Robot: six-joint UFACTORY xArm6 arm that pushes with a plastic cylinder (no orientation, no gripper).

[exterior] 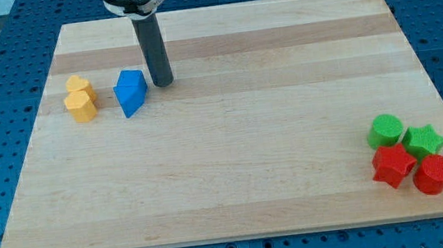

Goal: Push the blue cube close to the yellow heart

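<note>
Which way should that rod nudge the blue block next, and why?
Probably a short push toward the view's left. My tip sits just right of the blue cube, about touching it, and the yellow heart lies farther left with a gap between them.

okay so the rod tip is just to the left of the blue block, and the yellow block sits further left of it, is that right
Not quite. The camera view shows my tip just to the view's right of the blue block, not its left. The rest holds: the yellow block sits further to the view's left, with a gap between it and the blue block.
</note>
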